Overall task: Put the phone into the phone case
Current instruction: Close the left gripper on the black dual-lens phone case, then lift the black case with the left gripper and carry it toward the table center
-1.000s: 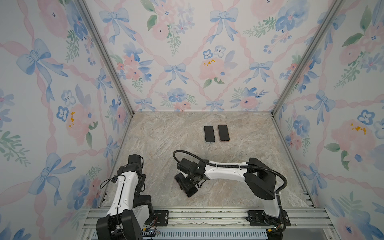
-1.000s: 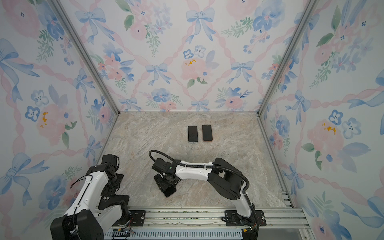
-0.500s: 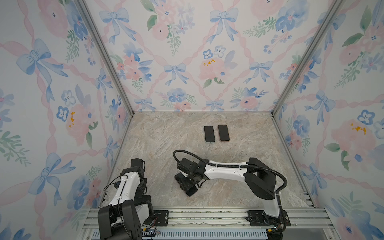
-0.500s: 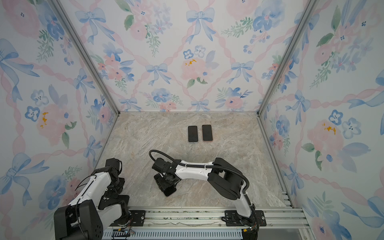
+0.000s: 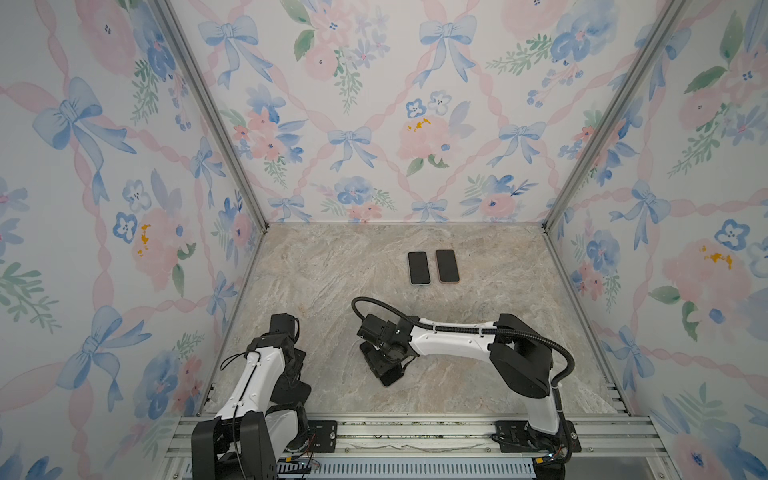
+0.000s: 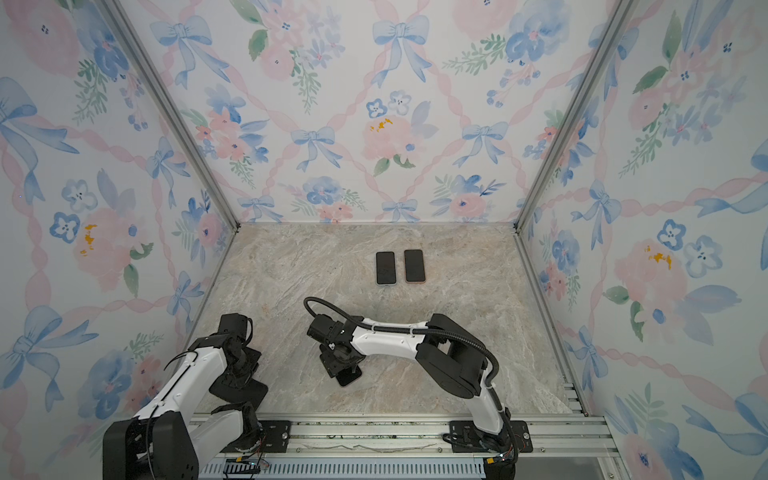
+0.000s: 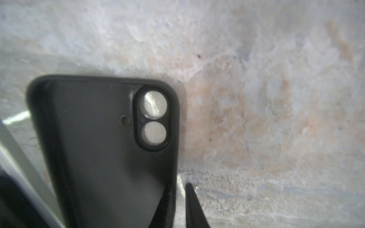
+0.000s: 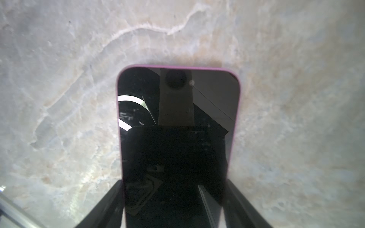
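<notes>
The phone, black-screened with a pink rim, sits between the two fingers of my right gripper, which is shut across its width. In both top views that gripper hovers low over the front middle of the table, the phone's end poking out below it. The black phone case faces hollow side up, its camera cut-outs showing. My left gripper is shut on the case's side wall, one finger outside it. In the top views the case lies front left under the left gripper.
Two more dark phones lie side by side at the back middle of the marble table. Flowered walls close in three sides. A metal rail with both arm bases runs along the front edge.
The left arm has moved down and slightly toward the middle and its jaws have closed from wide to narrow on the case wall. The right arm and the phone have moved slightly right and back.
</notes>
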Motion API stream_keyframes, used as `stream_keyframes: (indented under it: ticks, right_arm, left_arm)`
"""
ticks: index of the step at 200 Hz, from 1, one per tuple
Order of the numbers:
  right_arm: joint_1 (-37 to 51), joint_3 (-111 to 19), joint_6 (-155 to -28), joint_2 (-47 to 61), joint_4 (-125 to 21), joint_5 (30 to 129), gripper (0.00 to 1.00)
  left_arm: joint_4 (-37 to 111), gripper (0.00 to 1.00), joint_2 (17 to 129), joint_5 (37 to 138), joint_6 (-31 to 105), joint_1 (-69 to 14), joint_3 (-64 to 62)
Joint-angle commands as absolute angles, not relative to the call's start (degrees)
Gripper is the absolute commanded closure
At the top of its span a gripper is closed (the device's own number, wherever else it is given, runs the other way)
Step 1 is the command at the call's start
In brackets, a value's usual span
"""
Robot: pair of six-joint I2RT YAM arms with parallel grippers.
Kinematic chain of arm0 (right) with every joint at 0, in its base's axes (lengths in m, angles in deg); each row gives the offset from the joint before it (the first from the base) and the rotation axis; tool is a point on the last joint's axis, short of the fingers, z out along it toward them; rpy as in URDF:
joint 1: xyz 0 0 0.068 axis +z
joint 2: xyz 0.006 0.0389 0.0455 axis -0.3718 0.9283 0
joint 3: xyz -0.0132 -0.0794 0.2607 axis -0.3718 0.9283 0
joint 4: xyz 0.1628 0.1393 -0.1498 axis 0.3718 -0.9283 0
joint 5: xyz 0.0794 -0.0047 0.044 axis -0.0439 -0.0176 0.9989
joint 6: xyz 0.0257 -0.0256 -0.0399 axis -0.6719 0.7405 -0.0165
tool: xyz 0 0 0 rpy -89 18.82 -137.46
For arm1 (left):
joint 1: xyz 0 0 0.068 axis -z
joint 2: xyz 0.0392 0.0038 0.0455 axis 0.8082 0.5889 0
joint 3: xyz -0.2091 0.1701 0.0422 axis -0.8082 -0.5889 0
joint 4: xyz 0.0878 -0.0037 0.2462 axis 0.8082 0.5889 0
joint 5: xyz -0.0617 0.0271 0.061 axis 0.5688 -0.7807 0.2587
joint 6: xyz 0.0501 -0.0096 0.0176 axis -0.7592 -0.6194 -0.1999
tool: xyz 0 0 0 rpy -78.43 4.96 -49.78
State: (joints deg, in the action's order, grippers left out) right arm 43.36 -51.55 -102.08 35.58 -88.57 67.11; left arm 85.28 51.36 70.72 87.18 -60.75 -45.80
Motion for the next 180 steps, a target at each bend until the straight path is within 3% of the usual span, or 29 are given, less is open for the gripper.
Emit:
stream_keyframes:
  ticks: [1,57,96,159,180]
  right_arm:
    - [42.1,-50.9,-104.4,36.5,-96.7,63.3,0.38]
    - [39.5,-45.3,-105.4,32.7,-97.0,59.9,0.39]
    - [37.3,-39.0,-104.2,27.2,-94.3,57.8,0.4]
    - [34.6,-30.7,-100.5,19.8,-89.6,57.3,0.38]
    - [34.6,-30.4,-100.4,19.3,-88.4,58.3,0.38]
  left_arm:
    - [81.3,0.87,52.9,79.7,86.2,-57.6,-45.7]
    - [75.4,0.89,60.7,83.6,90.6,-46.2,-38.1]
    - [71.6,0.89,71.7,83.4,92.8,-37.3,-30.2]
    - [68.6,0.9,90.4,86.4,91.5,-29.7,-12.7]
    - [68.8,0.82,89.7,86.9,90.2,-30.0,-12.7]
